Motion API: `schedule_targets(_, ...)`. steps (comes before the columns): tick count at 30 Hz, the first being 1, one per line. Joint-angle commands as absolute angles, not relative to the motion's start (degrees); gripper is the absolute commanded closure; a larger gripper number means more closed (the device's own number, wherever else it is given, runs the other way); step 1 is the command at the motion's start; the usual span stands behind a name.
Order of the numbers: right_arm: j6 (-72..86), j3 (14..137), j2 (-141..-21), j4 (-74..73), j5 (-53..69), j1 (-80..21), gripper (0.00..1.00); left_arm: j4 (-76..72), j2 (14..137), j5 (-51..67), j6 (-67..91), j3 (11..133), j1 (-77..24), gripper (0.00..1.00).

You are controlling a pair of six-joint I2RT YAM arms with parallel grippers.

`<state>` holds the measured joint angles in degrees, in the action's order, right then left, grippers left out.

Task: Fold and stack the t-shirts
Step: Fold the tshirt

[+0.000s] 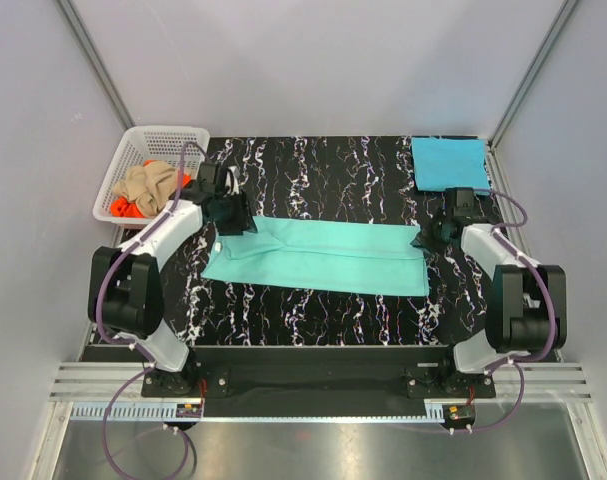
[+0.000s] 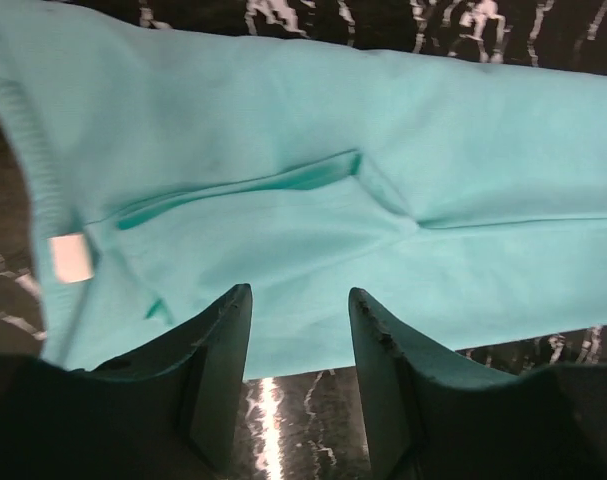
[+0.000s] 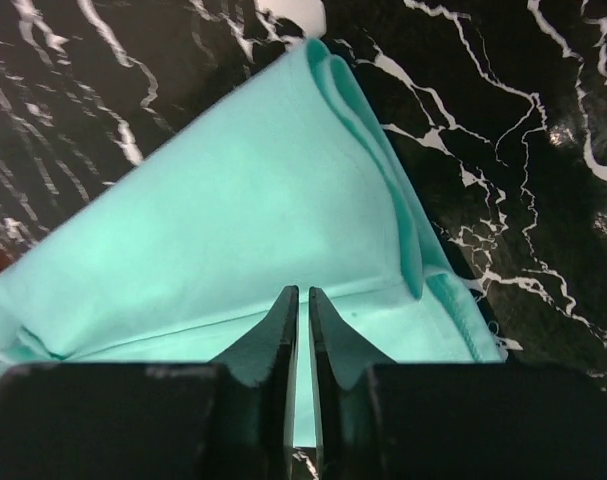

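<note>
While poised over mint-teal folded cloth t-shirt [image 1: 323, 258] at tabletop [image 1: 313, 170] centre: released at left tool [image 2: 298, 300], cannot tell at right tool [image 3: 298, 295].

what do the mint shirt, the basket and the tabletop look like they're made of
Mint shirt: soft matte knit cloth, by its folds and ribbed collar. Basket: white plastic, probably, from its lattice walls. Tabletop: glossy black, white-veined, marble-look; stone or laminate, unclear.
</note>
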<state>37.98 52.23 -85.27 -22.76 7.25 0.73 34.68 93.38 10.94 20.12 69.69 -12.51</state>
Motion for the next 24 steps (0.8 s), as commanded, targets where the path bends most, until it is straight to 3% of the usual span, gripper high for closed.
schedule_targets(1,38.6,50.3,-90.0,-18.5,9.9,0.4,0.86,28.0,93.7,18.7,24.3,65.8,-12.8,0.51)
schedule_targets(14,36.8,49.2,-93.5,-18.6,0.2,0.4,0.85,25.4,93.6,4.8,31.3,57.6,-12.8,0.49)
schedule_targets(20,36.6,49.2,-92.1,-20.5,-1.8,0.3,0.85,24.6,91.1,8.9,33.5,55.5,-13.0,0.50)
schedule_targets(24,35.2,50.1,-89.7,-23.1,-4.9,0.4,0.85,28.2,85.3,9.3,30.7,61.2,-13.1,0.45)
